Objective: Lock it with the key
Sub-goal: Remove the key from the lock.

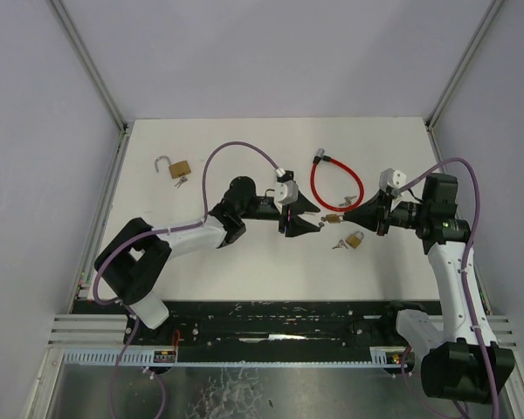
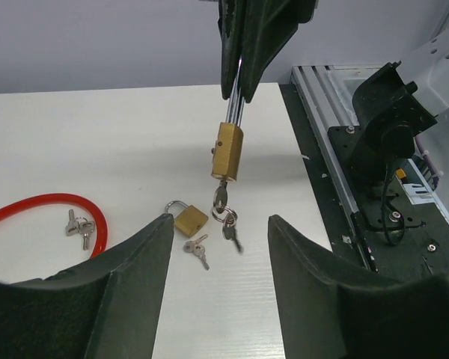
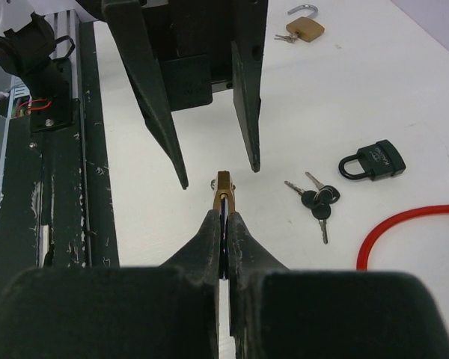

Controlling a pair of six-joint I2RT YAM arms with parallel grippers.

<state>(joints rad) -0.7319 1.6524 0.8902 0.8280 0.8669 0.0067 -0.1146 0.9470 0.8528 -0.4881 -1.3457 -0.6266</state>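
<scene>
Your brass padlock [image 2: 227,152] hangs above the table [image 1: 244,262] at the centre of the left wrist view, its key [image 2: 220,198] seated in the underside with the ring dangling, and your right gripper [image 2: 236,93] is clenched on the shackle from the top of the frame. Your left gripper [image 1: 312,216] stands released just left of it in the top view, fingers spread and not touching it. A smaller padlock [image 1: 355,238] with keys lies on the table just below, a red cable lock [image 1: 336,182] just above, and an open padlock [image 1: 178,167] at the upper left.

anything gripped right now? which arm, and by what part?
The right gripper is shut on the brass padlock, pinching its silver shackle; the key hangs below. The left gripper is open, holding nothing.
</scene>
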